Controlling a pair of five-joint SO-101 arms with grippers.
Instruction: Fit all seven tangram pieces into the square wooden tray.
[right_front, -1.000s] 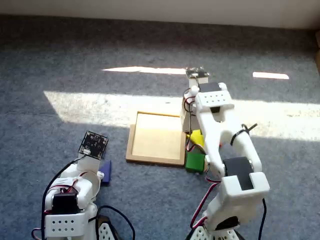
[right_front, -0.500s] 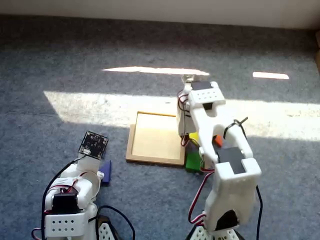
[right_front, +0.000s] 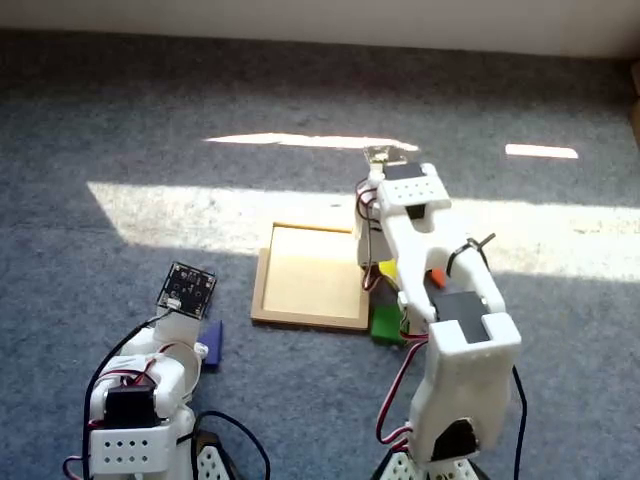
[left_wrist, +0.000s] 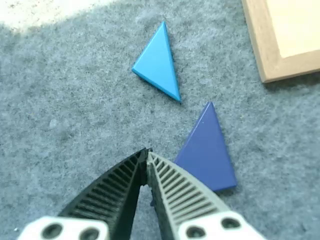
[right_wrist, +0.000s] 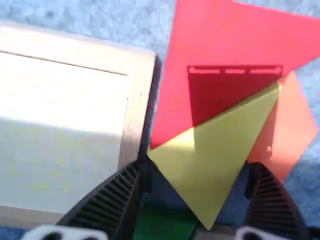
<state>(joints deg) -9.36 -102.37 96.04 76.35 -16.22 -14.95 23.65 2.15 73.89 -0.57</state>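
Observation:
My right gripper (right_wrist: 195, 197) is open, its black fingers (right_wrist: 117, 200) on either side of a yellow triangle (right_wrist: 215, 160). The yellow triangle lies partly on a large red triangle (right_wrist: 225, 50) and an orange piece (right_wrist: 287, 130), and a green piece (right_wrist: 165, 225) is beside it. All of them are just off the wooden tray's (right_wrist: 137, 95) edge. In the high view the right arm (right_front: 410, 200) hangs over the tray's (right_front: 262, 290) right side. My left gripper (left_wrist: 146, 155) is shut and holds nothing, close to a dark blue triangle (left_wrist: 207, 150). A light blue triangle (left_wrist: 157, 65) lies beyond it.
Everything lies on grey carpet with a sunlit band across the far side. The left arm (right_front: 150, 380) rests at the near left, with the dark blue triangle (right_front: 211, 343) beside it. The tray's corner (left_wrist: 265, 55) is near the blue pieces.
The right arm has lowered its gripper a little, near the tray's right edge, and is still moving. The left arm has stayed still.

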